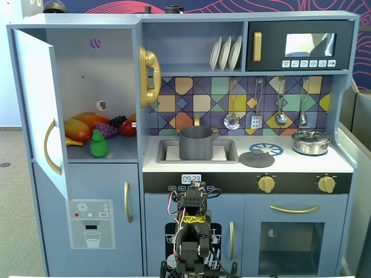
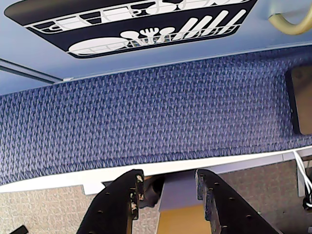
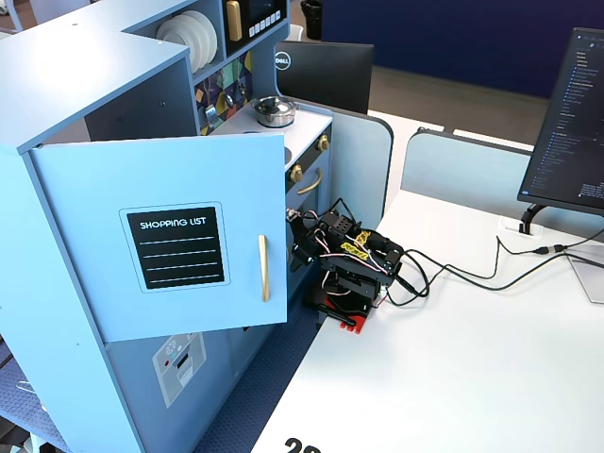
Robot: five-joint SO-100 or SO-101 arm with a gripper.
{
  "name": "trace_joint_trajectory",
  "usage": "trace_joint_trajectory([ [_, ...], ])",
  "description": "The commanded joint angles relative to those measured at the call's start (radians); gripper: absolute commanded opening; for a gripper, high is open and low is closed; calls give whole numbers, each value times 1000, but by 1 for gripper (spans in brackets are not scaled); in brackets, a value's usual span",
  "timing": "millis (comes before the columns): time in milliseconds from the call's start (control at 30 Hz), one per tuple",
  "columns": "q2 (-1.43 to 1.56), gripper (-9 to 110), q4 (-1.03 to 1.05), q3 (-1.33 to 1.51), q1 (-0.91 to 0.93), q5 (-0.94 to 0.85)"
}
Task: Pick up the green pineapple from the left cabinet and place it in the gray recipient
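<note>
The green pineapple [image 1: 99,145] stands upright at the front of the shelf in the left cabinet [image 1: 87,75], whose blue door [image 1: 37,110] hangs open. The gray recipient [image 1: 196,143] stands in the sink right of the cabinet. My arm [image 1: 191,229] is folded low in front of the kitchen's base, far below both; it also shows in a fixed view [image 3: 349,264]. In the wrist view my gripper [image 2: 168,178] is open and empty, its jaws apart over the white table edge [image 2: 48,178] and blue carpet [image 2: 146,112].
Orange, red and yellow toy fruit and purple grapes [image 1: 106,130] lie behind the pineapple. A gray lid [image 1: 257,157] and a shiny silver lidded pot [image 1: 311,142] sit on the counter. The open door [image 3: 170,245] juts toward the table. Cables [image 3: 472,274] run from the arm.
</note>
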Motion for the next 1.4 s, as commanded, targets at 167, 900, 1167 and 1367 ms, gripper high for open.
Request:
trace_joint_trajectory([
  [167,-8,0,163,9,52,32],
  [900,-144,12,-545,-603,-983,-28],
  [1167,-225,31,-798,-647,-877,11],
  [1367,-316,39,-1071,-594,-828,54],
])
